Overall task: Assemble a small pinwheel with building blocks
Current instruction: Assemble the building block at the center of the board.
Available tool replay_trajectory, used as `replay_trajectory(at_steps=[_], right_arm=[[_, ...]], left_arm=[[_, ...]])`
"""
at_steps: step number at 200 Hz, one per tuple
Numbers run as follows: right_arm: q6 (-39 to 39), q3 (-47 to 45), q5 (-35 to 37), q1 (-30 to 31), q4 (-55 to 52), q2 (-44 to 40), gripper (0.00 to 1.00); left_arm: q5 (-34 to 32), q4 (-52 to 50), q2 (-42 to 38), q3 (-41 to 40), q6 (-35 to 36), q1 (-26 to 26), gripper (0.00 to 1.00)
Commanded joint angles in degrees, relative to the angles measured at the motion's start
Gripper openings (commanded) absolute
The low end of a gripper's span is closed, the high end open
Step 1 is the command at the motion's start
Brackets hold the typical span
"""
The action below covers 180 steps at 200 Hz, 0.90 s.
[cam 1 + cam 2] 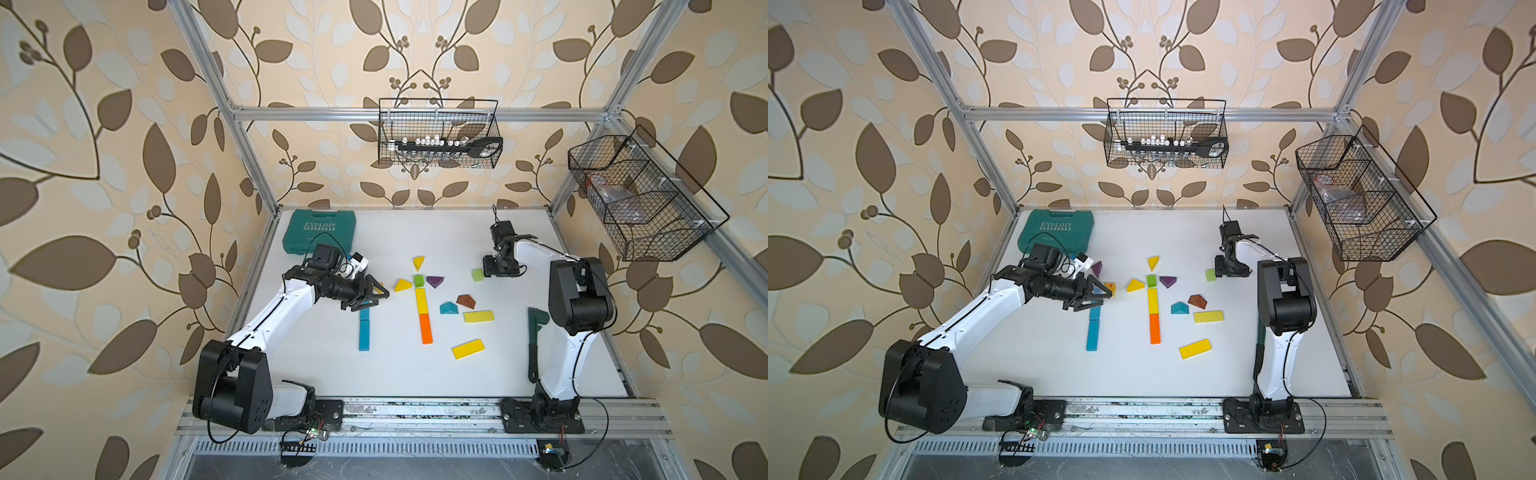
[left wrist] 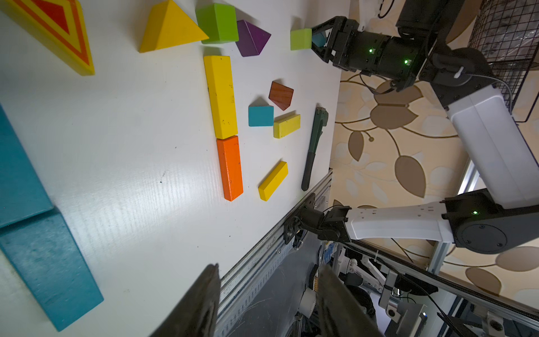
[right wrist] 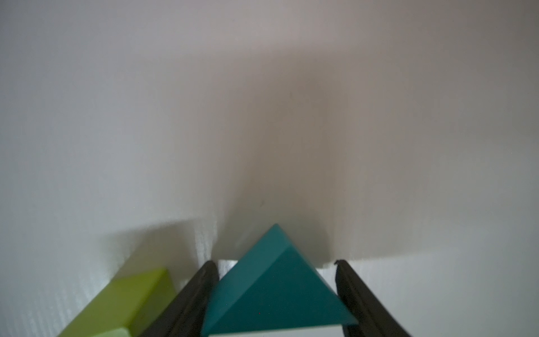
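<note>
On the white table (image 1: pixel 316 365), both top views show a green cube (image 1: pixel 418 281) with a yellow wedge (image 1: pixel 402 285) touching its left, a purple wedge (image 1: pixel 434 281) at its right and a far wedge (image 1: pixel 419 262), also yellow, apart behind it. A yellow bar (image 1: pixel 421 301) and an orange bar (image 1: pixel 426 328) run end to end from the cube toward the near edge. Right of them lie a free teal wedge (image 1: pixel 449 308), a brown wedge (image 1: pixel 466 301), a short bar (image 1: pixel 478 316) and a tilted bar (image 1: pixel 468 348), both yellow. To the left lie teal bars (image 1: pixel 364 330), their far end under the left gripper (image 1: pixel 374 299), which is spread and empty. The right gripper (image 1: pixel 500 272) points down just beside a pale cube (image 1: pixel 478 274); its jaws are hidden here. A case (image 1: pixel 319 231) sits at the far left corner, a wrench (image 1: pixel 533 345) near the right edge.

From the left wrist, the two fingers (image 2: pixel 204 291) stand apart with nothing between them; a striped triangle (image 2: pixel 58 29) lies near the teal bars.

From the right wrist, a teal wedge (image 3: pixel 277 291) sits between the fingers (image 3: pixel 195 291), tip pointing away, the pale cube just outside one finger. That finger touches the wedge; whether the pair clamps it I cannot tell.
</note>
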Motion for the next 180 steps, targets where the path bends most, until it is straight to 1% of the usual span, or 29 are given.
replay_trajectory(at_steps=[1,29,42,72,119,156,180], right_arm=[[0.08,1.46,-1.4,-0.19,-2.0,0.94,0.71],[-0.1,1.64,-2.28,-0.27,-2.19,0.28,0.73],[-0.1,1.34,-3.38,-0.42,-1.52,-0.45,0.71],[-0.01,1.2,-6.44,-0.95,-0.85,-1.62,0.71],[-1.43,0.93,-8.64,-1.39,-0.02,-1.93,0.7],[-3.35,1.01,-12.27,-2.3,-0.83,-3.32,0.72],[-3.23,1.36,-16.7,-3.5,-0.7,-4.01,0.74]], left_arm=[[0.39,0.53,-0.06,-0.15,0.93,0.46,0.55],[0.47,0.7,0.03,-0.35,0.92,0.46,0.55],[0.47,0.77,0.11,-0.41,0.94,0.46,0.55],[0.56,0.87,0.46,-0.12,0.97,0.46,0.55],[0.82,1.01,1.12,0.03,0.96,0.46,0.55],[1.11,1.06,1.38,0.24,0.93,0.46,0.55],[1.17,1.14,1.66,0.34,0.9,0.46,0.55]])
